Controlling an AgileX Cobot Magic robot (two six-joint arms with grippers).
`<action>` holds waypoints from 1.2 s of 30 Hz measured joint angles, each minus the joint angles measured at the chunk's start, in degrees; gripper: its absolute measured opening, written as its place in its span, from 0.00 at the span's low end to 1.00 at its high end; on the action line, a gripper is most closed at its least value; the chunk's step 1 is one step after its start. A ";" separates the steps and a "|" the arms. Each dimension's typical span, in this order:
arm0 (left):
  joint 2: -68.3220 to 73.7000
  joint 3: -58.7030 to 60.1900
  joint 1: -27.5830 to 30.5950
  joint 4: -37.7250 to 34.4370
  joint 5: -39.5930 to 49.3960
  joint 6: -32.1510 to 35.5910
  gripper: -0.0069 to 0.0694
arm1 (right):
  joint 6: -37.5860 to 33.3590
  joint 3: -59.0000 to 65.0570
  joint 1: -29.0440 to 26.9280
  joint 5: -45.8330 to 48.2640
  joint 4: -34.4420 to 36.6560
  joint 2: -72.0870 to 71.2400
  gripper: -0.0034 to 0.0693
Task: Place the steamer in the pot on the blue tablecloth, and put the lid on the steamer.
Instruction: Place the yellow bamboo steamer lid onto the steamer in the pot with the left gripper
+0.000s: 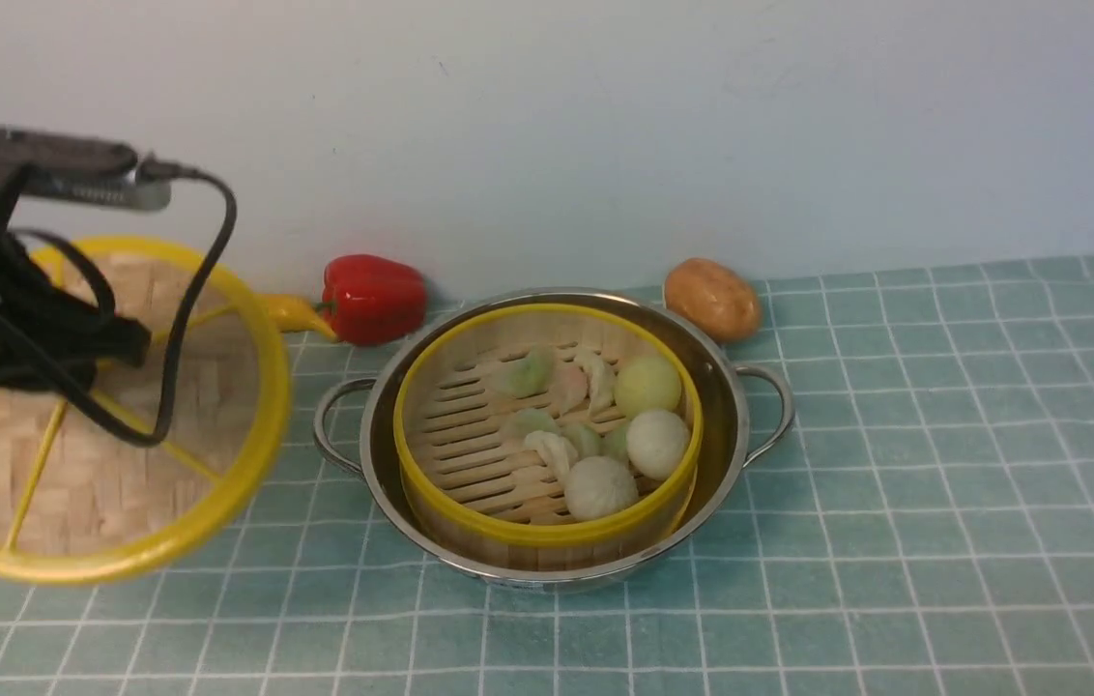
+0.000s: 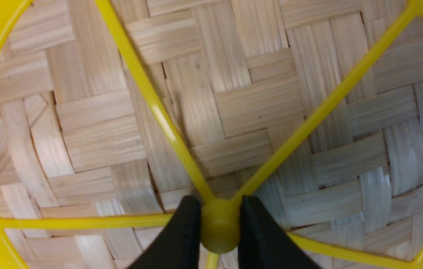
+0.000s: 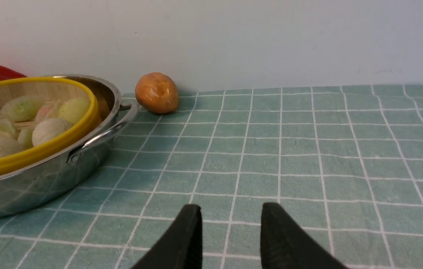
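Observation:
The steamer (image 1: 470, 435), a yellow-rimmed bamboo basket with dumplings and buns, sits inside the shiny pot (image 1: 731, 406) on the blue tablecloth (image 1: 943, 464). My left gripper (image 2: 219, 224) is shut on the yellow centre hub of the lid (image 1: 112, 483), a woven disc with yellow spokes, and holds it tilted in the air to the left of the pot. The lid fills the left wrist view (image 2: 234, 93). My right gripper (image 3: 230, 224) is open and empty, low over the cloth to the right of the pot (image 3: 47, 179). The steamer (image 3: 36, 149) shows there too.
A red pepper (image 1: 373, 298) lies against the wall behind the pot on the left. A brown potato (image 1: 711, 298) lies behind the pot on the right, also in the right wrist view (image 3: 156, 92). A white wall bounds the back.

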 joint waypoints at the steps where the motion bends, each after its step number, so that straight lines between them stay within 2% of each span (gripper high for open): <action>1: 0.53 -2.59 -1.36 -2.40 1.37 3.26 0.24 | 0.00 0.00 0.00 0.00 0.00 0.00 0.38; 3: 1.27 -4.94 -2.99 -4.74 2.67 6.03 0.24 | 0.00 0.00 0.00 0.00 0.00 0.00 0.38; 4: 3.14 -8.47 -6.45 -7.97 4.38 9.72 0.24 | 0.00 0.00 0.00 0.00 0.00 0.00 0.38; 8: 8.81 -13.52 -14.00 -11.42 4.89 15.89 0.24 | 0.00 0.00 0.00 0.00 0.00 0.00 0.38; 13: 15.95 -17.21 -19.39 -11.15 4.79 19.24 0.24 | 0.00 0.00 0.00 0.00 0.00 0.00 0.38; 16: 21.03 -19.81 -22.10 -8.28 4.59 19.81 0.24 | 0.00 0.00 0.00 0.00 0.00 0.00 0.38; 25: 29.95 -25.39 -23.43 -5.84 4.16 19.42 0.24 | 0.00 0.00 0.00 0.00 0.00 0.00 0.38; 36: 31.18 -26.24 -23.43 -5.83 1.84 19.42 0.24 | 0.04 0.00 0.00 0.00 0.00 0.00 0.38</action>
